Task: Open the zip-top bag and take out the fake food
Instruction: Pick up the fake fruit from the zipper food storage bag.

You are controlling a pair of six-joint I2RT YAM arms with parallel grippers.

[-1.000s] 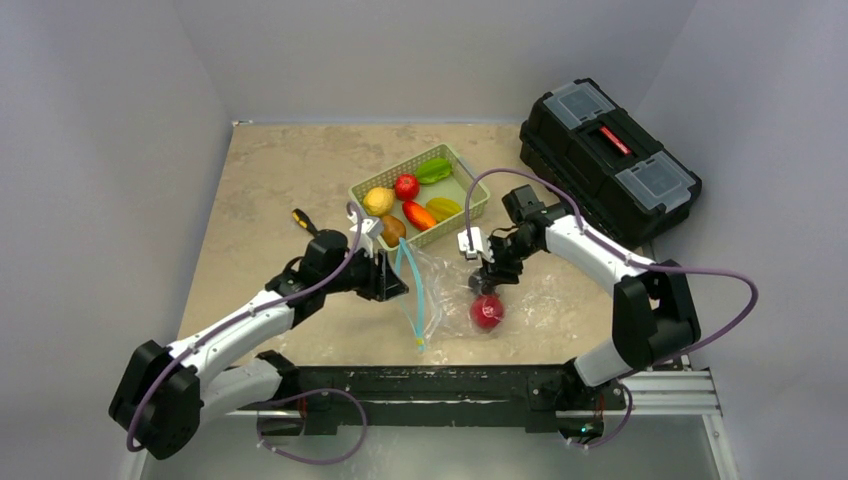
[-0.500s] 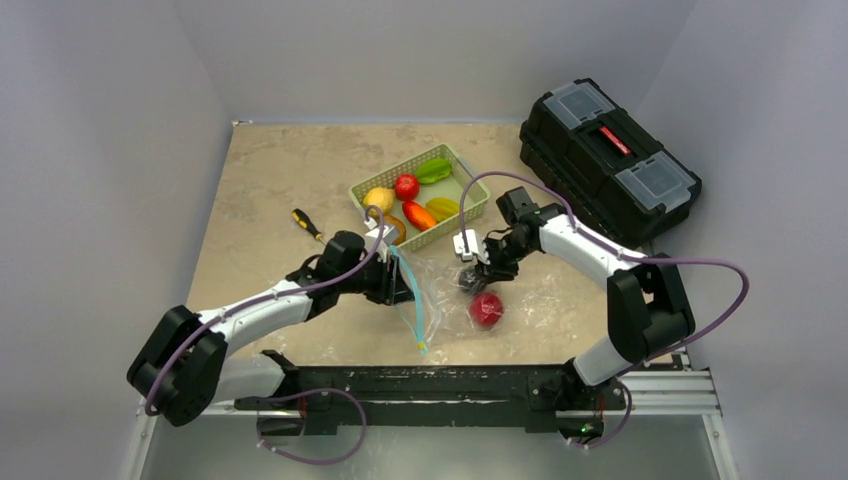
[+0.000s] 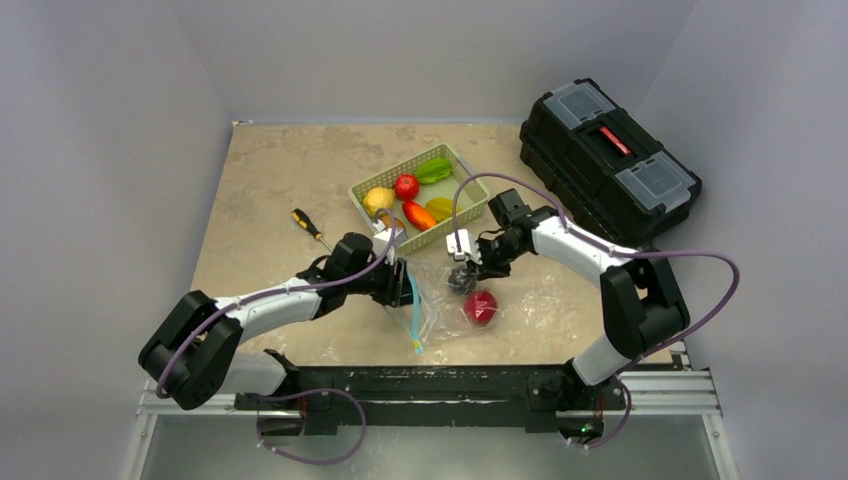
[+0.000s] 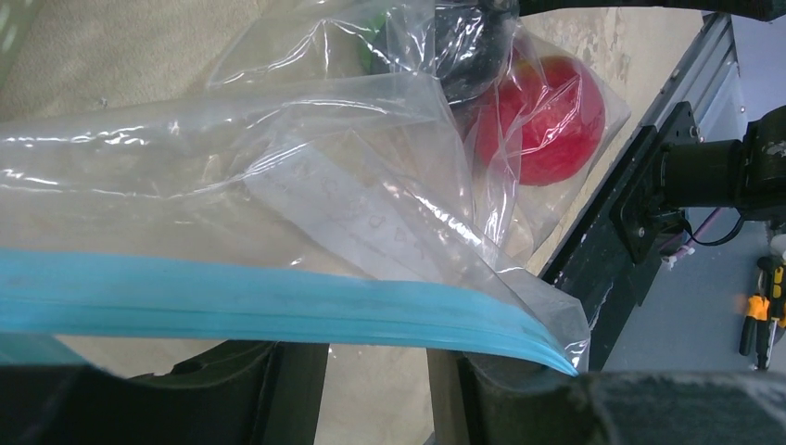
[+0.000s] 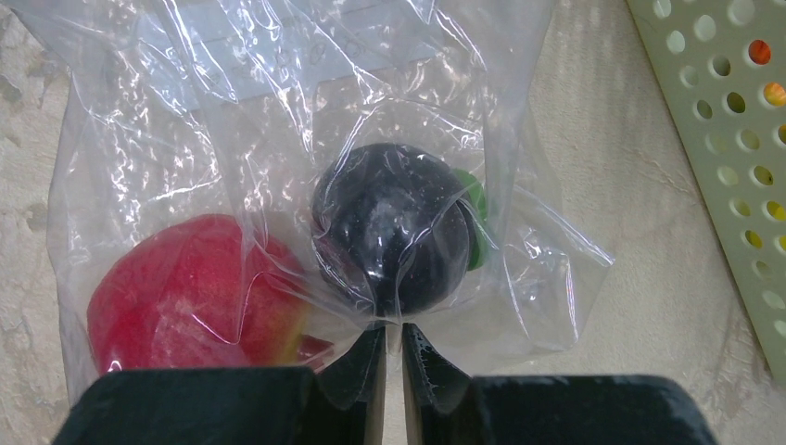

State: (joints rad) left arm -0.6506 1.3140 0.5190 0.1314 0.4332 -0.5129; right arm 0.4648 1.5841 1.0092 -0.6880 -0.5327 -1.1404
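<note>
The zip-top bag (image 3: pixel 525 300) lies crumpled on the table, its light-blue zipper strip (image 3: pixel 413 325) at its left end. Inside it are a red apple (image 3: pixel 480 307) and a dark purple plum (image 3: pixel 460 279). My left gripper (image 3: pixel 403 287) is at the bag's mouth. In the left wrist view its jaws (image 4: pixel 375 345) stand apart and the zipper strip (image 4: pixel 232 301) lies across them. My right gripper (image 3: pixel 466 268) is shut on a fold of the bag's plastic (image 5: pixel 232 111), just right of the plum (image 5: pixel 389 236). The apple (image 5: pixel 176 287) lies beside the plum.
A green basket (image 3: pixel 468 172) behind the bag holds several fake fruits and vegetables; its wall shows in the right wrist view (image 5: pixel 723 139). A black toolbox (image 3: pixel 610 160) stands at the back right. A yellow-and-black screwdriver (image 3: pixel 307 224) lies left of the basket.
My left arm has reached farther right and lower. My right gripper has drawn the bag, plum and apple a little left and back.
</note>
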